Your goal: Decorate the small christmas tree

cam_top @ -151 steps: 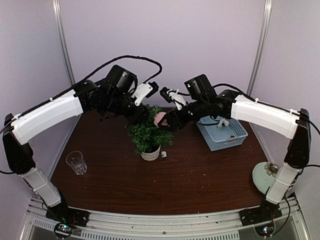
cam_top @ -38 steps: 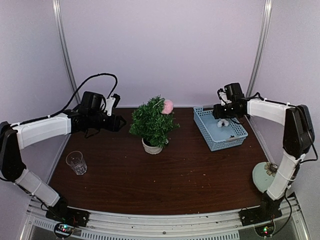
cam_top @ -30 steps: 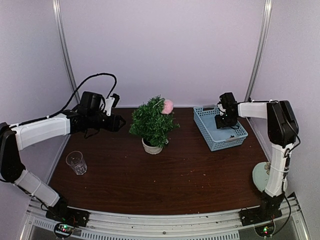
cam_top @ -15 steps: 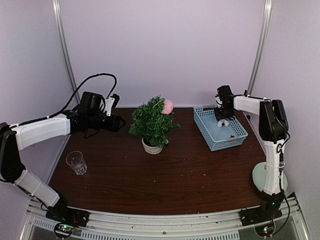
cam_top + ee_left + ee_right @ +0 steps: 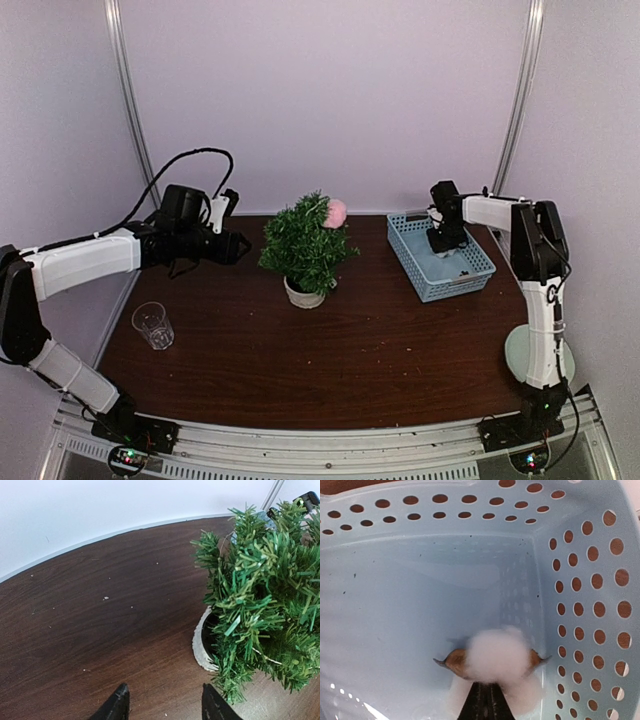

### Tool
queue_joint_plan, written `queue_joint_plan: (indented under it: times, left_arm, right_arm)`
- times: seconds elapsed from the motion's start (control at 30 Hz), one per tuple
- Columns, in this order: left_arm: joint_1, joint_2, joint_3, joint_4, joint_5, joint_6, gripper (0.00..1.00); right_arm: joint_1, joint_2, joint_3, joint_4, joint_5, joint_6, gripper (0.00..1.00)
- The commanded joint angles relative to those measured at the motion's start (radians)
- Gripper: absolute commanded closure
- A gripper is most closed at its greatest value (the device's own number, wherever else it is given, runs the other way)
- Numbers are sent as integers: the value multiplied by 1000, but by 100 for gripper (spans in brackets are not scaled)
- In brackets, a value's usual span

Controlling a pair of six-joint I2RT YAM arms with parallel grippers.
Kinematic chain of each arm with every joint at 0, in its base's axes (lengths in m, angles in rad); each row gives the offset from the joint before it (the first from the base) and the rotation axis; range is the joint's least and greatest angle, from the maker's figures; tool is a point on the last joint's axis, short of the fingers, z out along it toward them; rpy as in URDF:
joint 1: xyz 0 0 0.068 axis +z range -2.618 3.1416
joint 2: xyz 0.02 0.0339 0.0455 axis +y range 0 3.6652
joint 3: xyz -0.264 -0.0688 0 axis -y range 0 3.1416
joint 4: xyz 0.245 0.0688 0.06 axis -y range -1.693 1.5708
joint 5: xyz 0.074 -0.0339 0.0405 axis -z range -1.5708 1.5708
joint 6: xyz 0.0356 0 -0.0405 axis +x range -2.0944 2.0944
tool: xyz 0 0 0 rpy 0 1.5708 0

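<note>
Right gripper (image 5: 482, 701) has now snapped closed on the white pom-pom (image 5: 497, 655) in the blue basket (image 5: 590, 580) (jaws were apart a moment ago). Left gripper (image 5: 162, 707) sits half-open and empty at 9 o'clock of the small christmas tree (image 5: 303, 250), which stands mid-table; a glass (image 5: 152, 325) is at the tree's 8 o'clock.

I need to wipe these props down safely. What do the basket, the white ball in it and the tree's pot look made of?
The basket looks like moulded light-blue plastic: smooth, slightly shiny, with rows of round holes. The white ball looks like soft fibre, perhaps cotton or yarn: its outline is fuzzy. The pot looks white, matte and rough-rimmed, maybe ceramic or plaster.
</note>
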Motion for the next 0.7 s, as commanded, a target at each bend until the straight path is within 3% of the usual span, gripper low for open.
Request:
queue_joint_plan:
  times: [0.0,0.17,0.37,0.67]
  left_arm:
    - [5,-37,-20,46,-14,-6,51]
    - [5,-44,-29,62,-7,-14,51]
    - [5,-59,-43,72,-3,-17,52]
    - [5,-101,-79,99,-15,-37,52]
  right_arm:
    - [16,-155,-86,12,-55,12,100]
    - [63,-380,-251,86,-108,30,100]
    - [140,-570,-337,71,-147,4,100]
    - [511,-889,-417,199,-292,14,100]
